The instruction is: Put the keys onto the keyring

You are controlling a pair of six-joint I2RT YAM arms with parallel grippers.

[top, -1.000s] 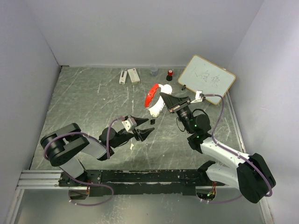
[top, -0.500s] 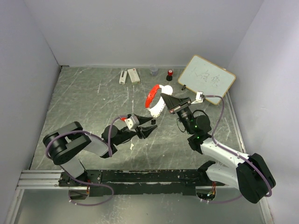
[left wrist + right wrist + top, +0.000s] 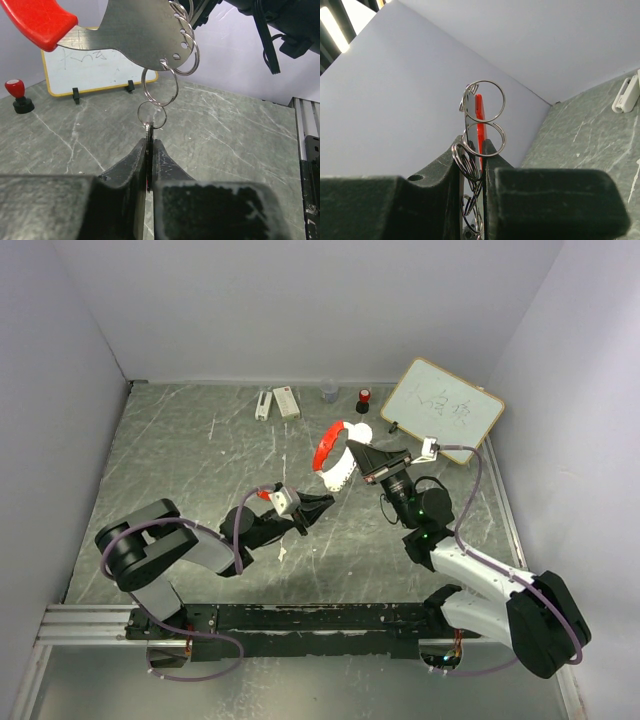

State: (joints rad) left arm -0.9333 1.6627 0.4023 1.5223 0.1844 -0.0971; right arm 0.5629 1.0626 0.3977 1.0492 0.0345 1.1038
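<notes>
One keyring point(image 3: 135, 30): curved grey plate, red fob, chained silver rings, clamped in right gripper point(image 3: 471, 147). Left gripper point(image 3: 150, 145) pinches one key point(image 3: 149, 131) edge-on.

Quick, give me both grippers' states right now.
Left gripper: closed, pinching a thin key.
Right gripper: closed, holding the keyring.
</notes>
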